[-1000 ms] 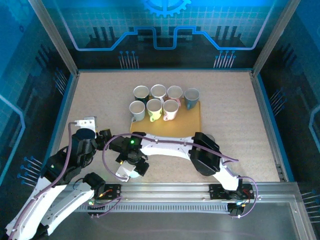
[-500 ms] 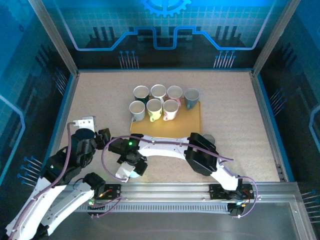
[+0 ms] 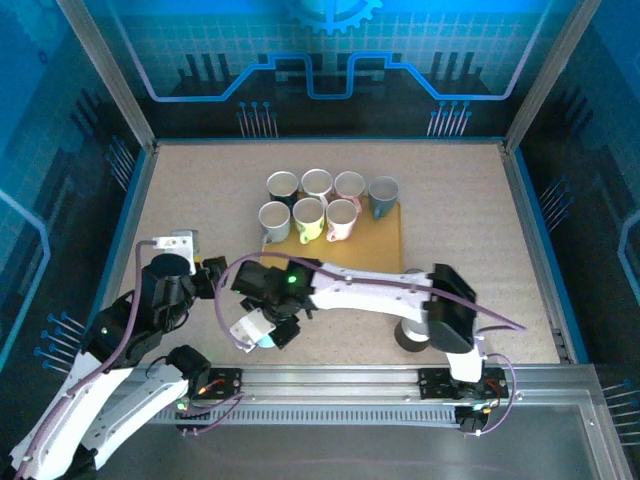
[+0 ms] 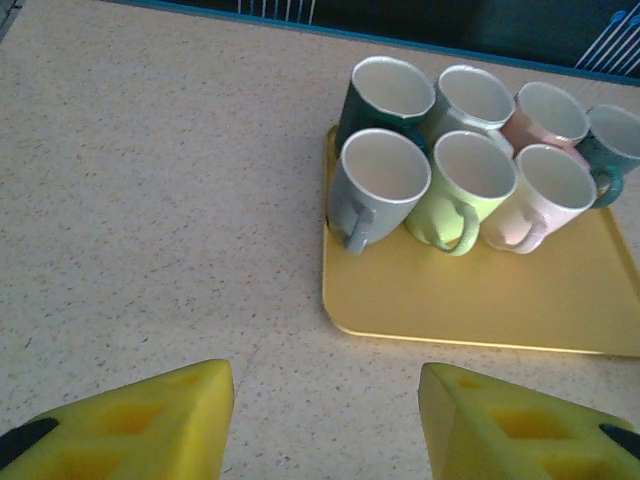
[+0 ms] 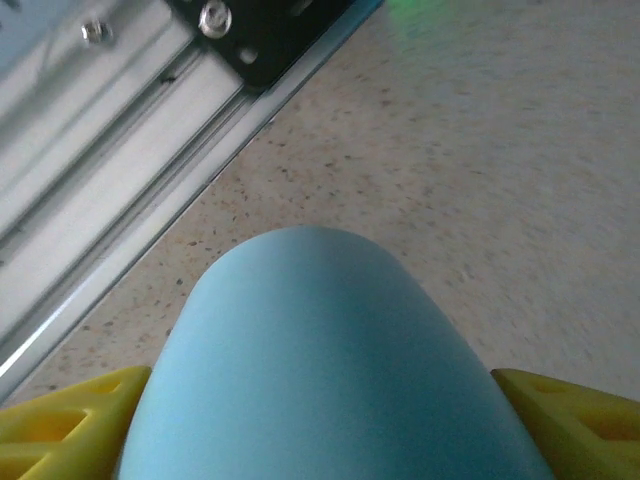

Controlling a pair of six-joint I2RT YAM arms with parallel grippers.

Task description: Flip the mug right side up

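A light blue mug (image 5: 320,360) sits between my right gripper's yellow fingers (image 5: 60,420), its smooth outer wall taking up the lower part of the right wrist view. From above, the same mug (image 3: 264,338) peeks out under the right gripper (image 3: 262,328) near the table's front edge, left of centre. My right gripper is shut on it. My left gripper (image 4: 325,420) stands open over bare table, its yellow fingers (image 4: 130,425) wide apart with nothing between them, short of the yellow tray (image 4: 480,300).
The yellow tray (image 3: 375,245) in the middle of the table holds several upright mugs (image 3: 310,215) in two rows. A metal rail (image 5: 110,180) runs along the front edge close to the held mug. The right arm stretches across the front of the table.
The right arm has swung: its elbow moved right and its wrist shifted slightly right and away from the rail, turning with the blue mug in its grip. The left arm barely moved.
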